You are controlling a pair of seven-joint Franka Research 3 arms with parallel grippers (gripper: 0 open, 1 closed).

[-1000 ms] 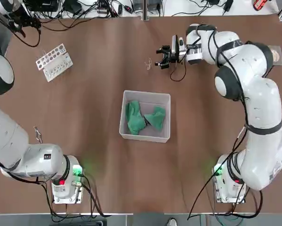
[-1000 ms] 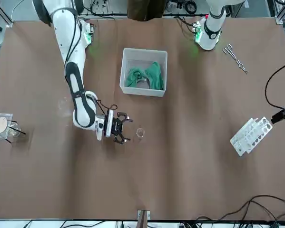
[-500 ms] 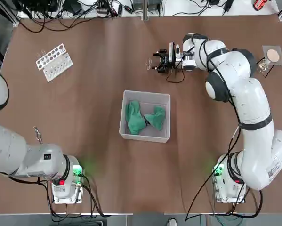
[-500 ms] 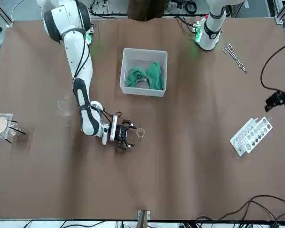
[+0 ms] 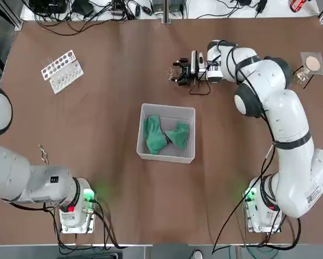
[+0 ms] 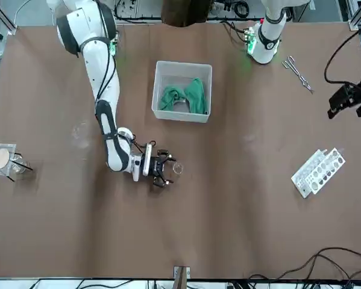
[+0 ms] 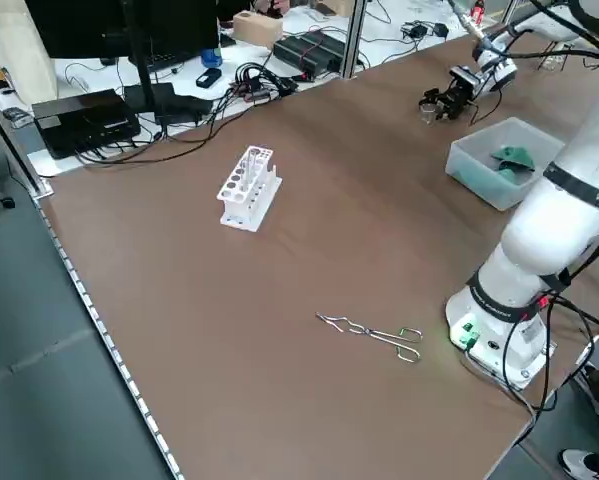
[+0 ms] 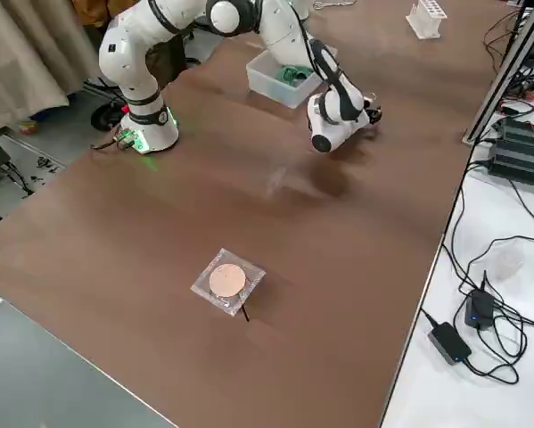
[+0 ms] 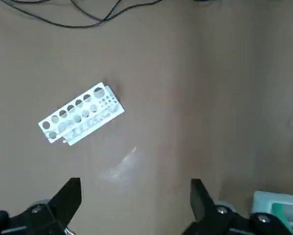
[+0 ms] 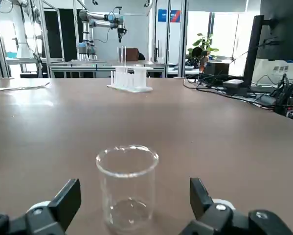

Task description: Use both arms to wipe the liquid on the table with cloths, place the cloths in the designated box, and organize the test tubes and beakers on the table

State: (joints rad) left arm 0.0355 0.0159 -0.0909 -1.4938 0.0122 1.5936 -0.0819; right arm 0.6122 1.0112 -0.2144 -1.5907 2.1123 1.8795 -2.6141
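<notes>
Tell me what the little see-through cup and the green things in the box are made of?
The cup looks like clear glass: smooth, shiny, and the table shows through it. The green things look like soft cloth, matte and crumpled into folds. Their box seems cloudy, see-through plastic.

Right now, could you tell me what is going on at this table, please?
Both green cloths already lie in the whitish box at mid-table. The right gripper is low at the far side, its jaws open on either side of a small clear beaker that stands upright on the table, not yet gripped. The left gripper hangs open high above the table, off to the side of the white tube rack.
</notes>
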